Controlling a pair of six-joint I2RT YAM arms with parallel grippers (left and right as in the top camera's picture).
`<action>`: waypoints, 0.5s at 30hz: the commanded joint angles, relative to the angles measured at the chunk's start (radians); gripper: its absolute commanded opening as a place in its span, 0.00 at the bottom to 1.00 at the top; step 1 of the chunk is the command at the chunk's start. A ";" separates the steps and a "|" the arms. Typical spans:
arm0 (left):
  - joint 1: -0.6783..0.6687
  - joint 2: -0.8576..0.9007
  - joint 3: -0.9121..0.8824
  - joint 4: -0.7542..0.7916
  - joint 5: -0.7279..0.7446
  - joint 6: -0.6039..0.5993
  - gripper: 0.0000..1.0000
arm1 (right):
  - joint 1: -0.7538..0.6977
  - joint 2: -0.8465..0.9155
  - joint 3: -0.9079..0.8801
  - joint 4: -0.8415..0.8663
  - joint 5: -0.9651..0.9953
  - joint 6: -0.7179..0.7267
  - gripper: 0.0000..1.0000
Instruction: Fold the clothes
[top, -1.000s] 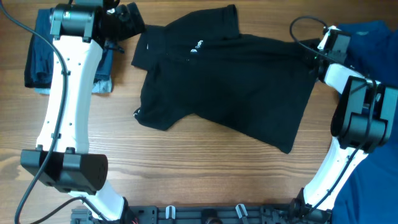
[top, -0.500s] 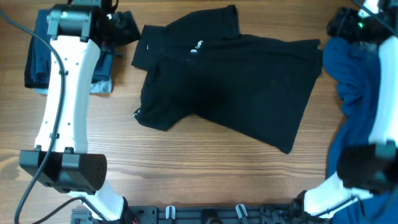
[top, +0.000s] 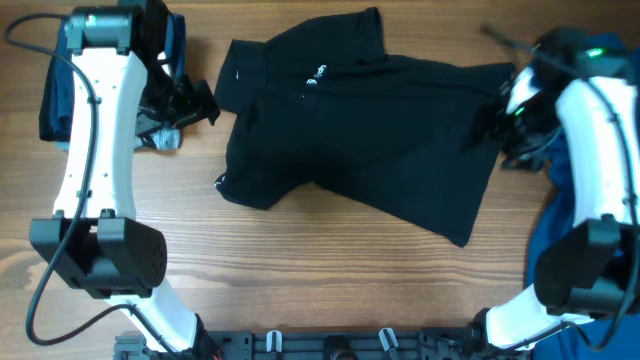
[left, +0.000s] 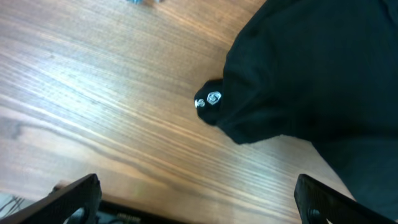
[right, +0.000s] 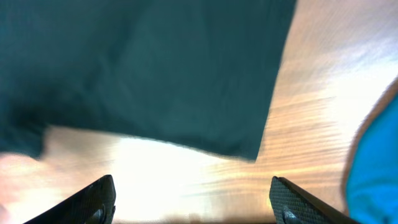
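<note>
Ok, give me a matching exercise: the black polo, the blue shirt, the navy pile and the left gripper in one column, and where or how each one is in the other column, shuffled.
Column one
1. black polo
2. blue shirt
3. navy pile
4. left gripper

Column two
A. stacked at the left edge
B. open, over bare wood
C. spread out in the middle of the table
D. bunched at the right edge

Pairs: 1-C, 2-D, 3-A, 4-B

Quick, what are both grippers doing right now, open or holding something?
Left gripper: open, holding nothing.
Right gripper: open, holding nothing.
</note>
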 joint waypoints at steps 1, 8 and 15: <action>0.000 0.010 -0.090 0.085 0.019 0.019 1.00 | 0.020 0.013 -0.186 0.048 -0.017 0.074 0.80; 0.000 0.010 -0.278 0.291 0.045 0.018 1.00 | 0.014 -0.033 -0.436 0.182 -0.037 0.206 0.78; 0.000 0.010 -0.364 0.369 0.046 0.015 1.00 | 0.014 -0.050 -0.615 0.362 -0.061 0.315 0.78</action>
